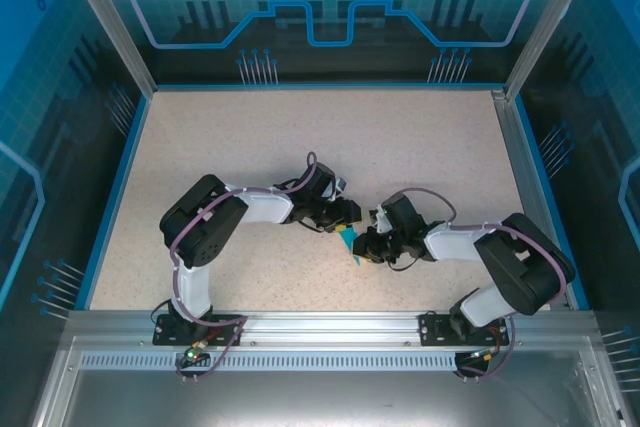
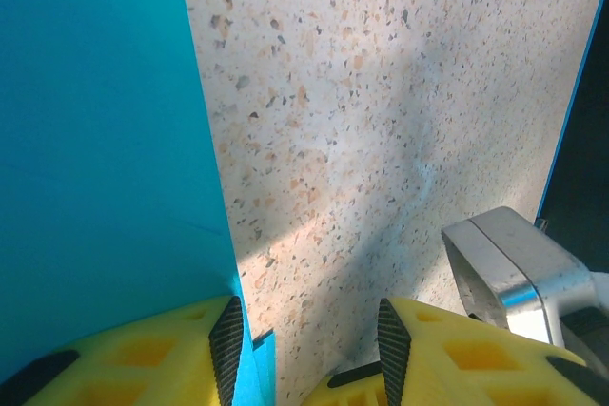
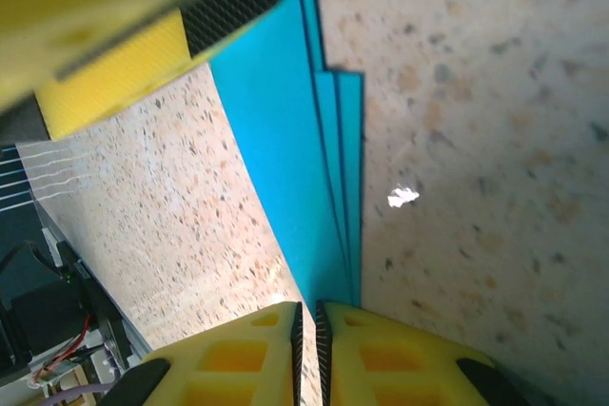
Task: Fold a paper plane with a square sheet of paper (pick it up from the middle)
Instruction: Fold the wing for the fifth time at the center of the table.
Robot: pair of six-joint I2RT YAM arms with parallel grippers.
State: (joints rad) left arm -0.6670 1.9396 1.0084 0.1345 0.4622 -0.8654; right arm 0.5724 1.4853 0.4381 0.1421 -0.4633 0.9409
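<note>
The cyan paper (image 1: 348,239) is folded into a narrow, layered shape and sits at mid-table between both arms. In the right wrist view the folded paper (image 3: 285,140) runs from my right gripper (image 3: 309,309) up to the other arm's yellow finger (image 3: 114,73). The right jaws are slightly open at its narrow end. My right gripper (image 1: 368,239) reaches in from the right. In the left wrist view the paper (image 2: 95,140) lies along the left finger. Only its edge reaches into the gap of my left gripper (image 2: 306,316), whose jaws stand apart over bare table. My left gripper (image 1: 345,215) comes from the left.
The speckled tabletop (image 1: 300,147) stretches wide behind both arms. A raised blue rim (image 1: 125,177) and transparent blue walls enclose it. A silver metal bracket (image 2: 504,263) sits close to the right of the left gripper. A small white speck (image 3: 403,198) lies on the table beside the paper.
</note>
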